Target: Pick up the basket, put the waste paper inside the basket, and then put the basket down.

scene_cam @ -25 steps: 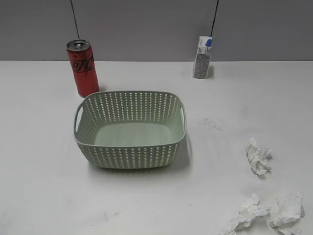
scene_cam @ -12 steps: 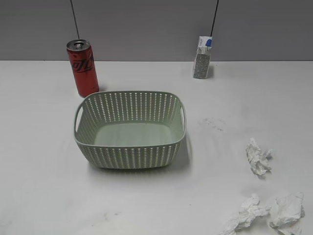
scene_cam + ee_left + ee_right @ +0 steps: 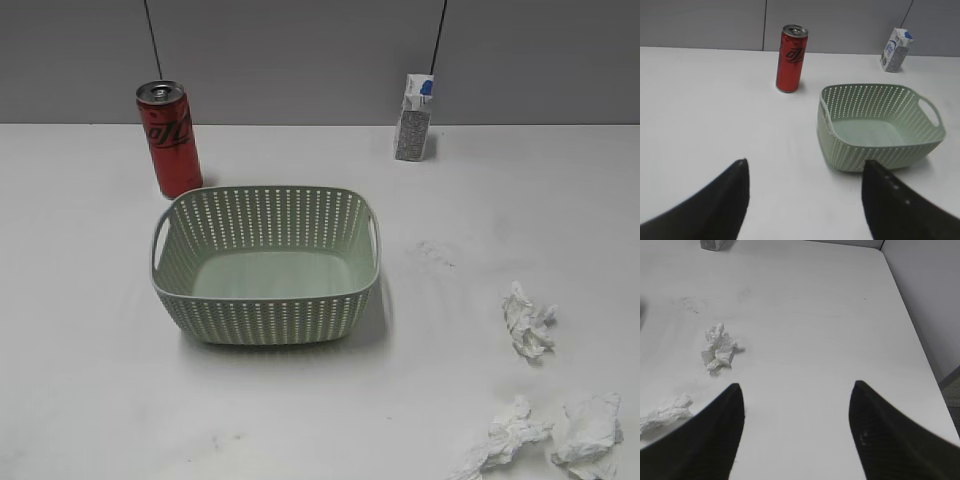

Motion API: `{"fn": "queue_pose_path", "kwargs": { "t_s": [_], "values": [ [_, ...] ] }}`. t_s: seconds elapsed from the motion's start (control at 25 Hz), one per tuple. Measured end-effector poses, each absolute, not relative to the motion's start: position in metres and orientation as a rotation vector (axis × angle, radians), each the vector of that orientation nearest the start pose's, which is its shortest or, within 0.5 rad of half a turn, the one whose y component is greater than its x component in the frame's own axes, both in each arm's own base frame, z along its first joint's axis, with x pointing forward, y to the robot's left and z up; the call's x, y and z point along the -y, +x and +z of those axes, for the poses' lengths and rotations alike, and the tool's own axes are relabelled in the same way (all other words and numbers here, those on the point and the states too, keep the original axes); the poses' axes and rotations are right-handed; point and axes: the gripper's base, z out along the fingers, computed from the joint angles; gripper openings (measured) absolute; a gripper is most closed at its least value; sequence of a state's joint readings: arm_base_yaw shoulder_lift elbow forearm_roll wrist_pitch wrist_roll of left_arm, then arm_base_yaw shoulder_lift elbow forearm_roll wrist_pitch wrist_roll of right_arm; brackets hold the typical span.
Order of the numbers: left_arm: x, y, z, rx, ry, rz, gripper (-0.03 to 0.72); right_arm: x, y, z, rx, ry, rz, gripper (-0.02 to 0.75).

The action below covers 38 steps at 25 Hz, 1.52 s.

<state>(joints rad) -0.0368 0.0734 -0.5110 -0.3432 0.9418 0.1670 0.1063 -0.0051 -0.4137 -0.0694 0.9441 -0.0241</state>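
**Both grippers wide and empty, basket untouched**

The basket (image 3: 266, 265) sits on the table (image 3: 90, 380) at centre, with the red can (image 3: 169, 138) just off its rim at 11 o'clock and the small carton (image 3: 413, 130) well away at 1 o'clock. I judge it light and fairly stiff, its slotted plastic smooth enough to slip; I'd pinch the rim at a cut-out handle (image 3: 930, 109). The waste paper (image 3: 526, 322) lies well apart at 4 o'clock, three soft, near-weightless wads that should crush under any grip. My left gripper (image 3: 805, 185) is spread wide, touching nothing, short of the basket. My right gripper (image 3: 796, 410) is equally spread and empty, with a wad (image 3: 718, 347) at its 10 o'clock.
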Motion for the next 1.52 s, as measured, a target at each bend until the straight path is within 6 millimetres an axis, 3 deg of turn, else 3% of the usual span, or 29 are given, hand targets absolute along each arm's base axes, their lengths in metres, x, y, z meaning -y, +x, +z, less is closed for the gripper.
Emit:
{"fn": "queue_pose_path", "kwargs": {
  "t_s": [0.28, 0.56, 0.76, 0.92, 1.08, 1.24, 1.52],
  "values": [
    [0.026, 0.068, 0.308, -2.122, 0.111, -0.346, 0.582, 0.004, 0.009, 0.262, -2.003, -0.136, -0.03, 0.5],
    [0.033, 0.151, 0.288, -2.425, 0.102, -0.419, 0.582, 0.004, 0.009, 0.262, -2.003, -0.136, -0.03, 0.5],
    [0.044, 0.208, 0.279, -2.547, 0.125, -0.488, 0.582, 0.004, 0.009, 0.262, -2.003, -0.136, -0.03, 0.5],
    [0.068, 0.248, 0.274, -2.604, 0.243, -0.51, 0.582, 0.004, 0.009, 0.262, -2.003, -0.136, -0.03, 0.5],
    [0.103, 0.277, 0.256, -2.685, 0.387, -0.488, 0.582, 0.004, 0.009, 0.262, -2.003, -0.136, -0.03, 0.5],
    [0.133, 0.297, 0.224, -2.829, 0.43, -0.369, 0.582, 0.004, 0.009, 0.262, -2.003, -0.136, -0.03, 0.5],
    [0.172, 0.323, 0.184, -2.913, 0.423, -0.362, 0.575, 0.004, 0.009, 0.262, -2.002, -0.137, -0.031, 0.5]
  ]
}}
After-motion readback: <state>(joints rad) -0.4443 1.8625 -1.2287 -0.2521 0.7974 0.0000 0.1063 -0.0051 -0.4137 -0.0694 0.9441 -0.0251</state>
